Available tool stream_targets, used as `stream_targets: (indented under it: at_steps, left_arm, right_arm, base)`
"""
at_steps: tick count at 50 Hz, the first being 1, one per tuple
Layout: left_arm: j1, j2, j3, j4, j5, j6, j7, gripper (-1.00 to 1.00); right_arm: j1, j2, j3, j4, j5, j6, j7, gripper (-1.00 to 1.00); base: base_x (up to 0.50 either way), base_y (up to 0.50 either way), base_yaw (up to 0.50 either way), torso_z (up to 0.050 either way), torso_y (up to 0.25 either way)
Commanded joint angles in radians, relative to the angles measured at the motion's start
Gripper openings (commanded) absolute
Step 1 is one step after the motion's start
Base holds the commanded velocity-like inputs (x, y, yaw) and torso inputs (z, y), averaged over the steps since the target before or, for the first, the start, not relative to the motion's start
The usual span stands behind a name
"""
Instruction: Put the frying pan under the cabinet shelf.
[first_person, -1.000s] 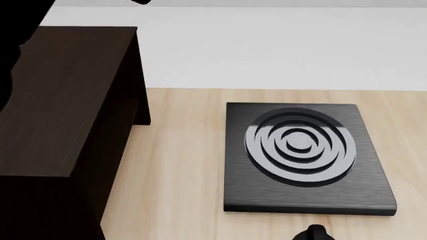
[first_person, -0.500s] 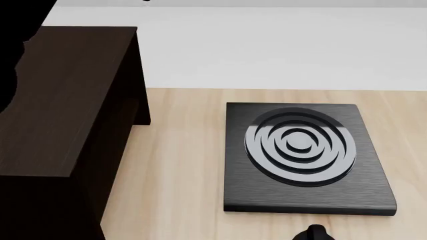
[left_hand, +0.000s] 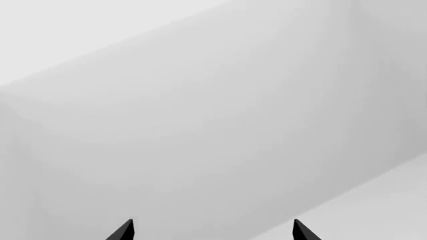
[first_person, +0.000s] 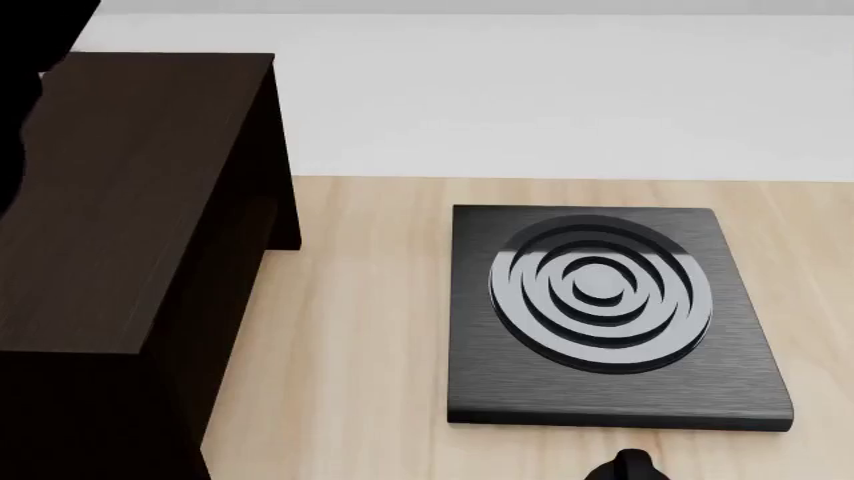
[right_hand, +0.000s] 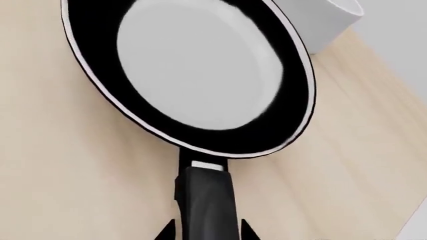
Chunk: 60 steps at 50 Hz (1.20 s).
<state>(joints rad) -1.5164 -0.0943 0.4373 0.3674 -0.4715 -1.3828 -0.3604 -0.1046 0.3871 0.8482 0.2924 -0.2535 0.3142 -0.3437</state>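
The frying pan lies on the light wood table, black with a thin silver rim and a glossy inside; it shows only in the right wrist view. Its long black handle runs back between the fingers of my right gripper. Those fingers are closed on it from either side. The cabinet shelf, dark brown and boxy, fills the left of the head view. My left gripper is open with nothing between its fingers, facing a plain grey surface.
A square black hob with concentric rings lies on the table right of the cabinet. A white bowl stands just beyond the pan's far rim. My left arm shows as a black shape above the cabinet's top.
The left arm's black shape at the upper left of the head view has shifted slightly, and its small tip at the top edge has left the view. Nothing else has moved.
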Motion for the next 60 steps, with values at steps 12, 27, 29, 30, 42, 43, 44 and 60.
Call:
stream_targets:
  at_steps: [12,27,29,30,42,43,44,60]
  left_arm:
    - [-0.056,-0.016,-0.063,0.047,-0.05,-0.075,-0.019,1.0]
    - [-0.048,-0.049,-0.119,0.093,-0.087,-0.104,-0.026,1.0]
    - [-0.049,-0.051,-0.124,0.097,-0.092,-0.108,-0.028,1.0]
    - [-0.05,-0.054,-0.128,0.095,-0.093,-0.107,-0.028,1.0]
    - [-0.09,-0.064,-0.155,0.075,-0.118,-0.122,-0.032,1.0]
    - [-0.093,-0.065,-0.157,0.073,-0.12,-0.122,-0.032,1.0]
    - [-0.096,-0.067,-0.159,0.069,-0.121,-0.121,-0.033,1.0]
    - [-0.127,-0.08,-0.179,0.062,-0.154,-0.133,-0.052,1.0]
  right_arm:
    - [-0.039,-0.034,0.036,-0.434,0.004,0.227,-0.105,-1.0]
    - [-0.002,0.051,0.014,-0.731,-0.05,0.491,-0.19,-1.0]
    - [0.009,0.066,0.004,-0.755,-0.057,0.519,-0.197,-1.0]
    - [0.012,0.07,0.002,-0.76,-0.059,0.526,-0.199,-1.0]
    - [0.078,0.164,-0.072,-0.857,-0.092,0.672,-0.24,-1.0]
    - [0.083,0.17,-0.078,-0.863,-0.094,0.682,-0.243,-1.0]
    - [0.094,0.183,-0.092,-0.871,-0.098,0.699,-0.247,-1.0]
    - [0.21,0.336,-0.224,-0.966,-0.127,0.888,-0.297,-1.0]
  base:
    - [0.0,0.0,0.0,0.0,0.001]
    - [0.0,0.0,0.0,0.0,0.001]
    - [0.0,0.0,0.0,0.0,0.0]
    - [0.0,0.0,0.0,0.0,0.0]
    - [0.0,0.0,0.0,0.0,0.001]
    - [0.0,0.0,0.0,0.0,0.0]
    - [0.0,0.0,0.0,0.0,0.01]
    - [0.0,0.0,0.0,0.0,0.001]
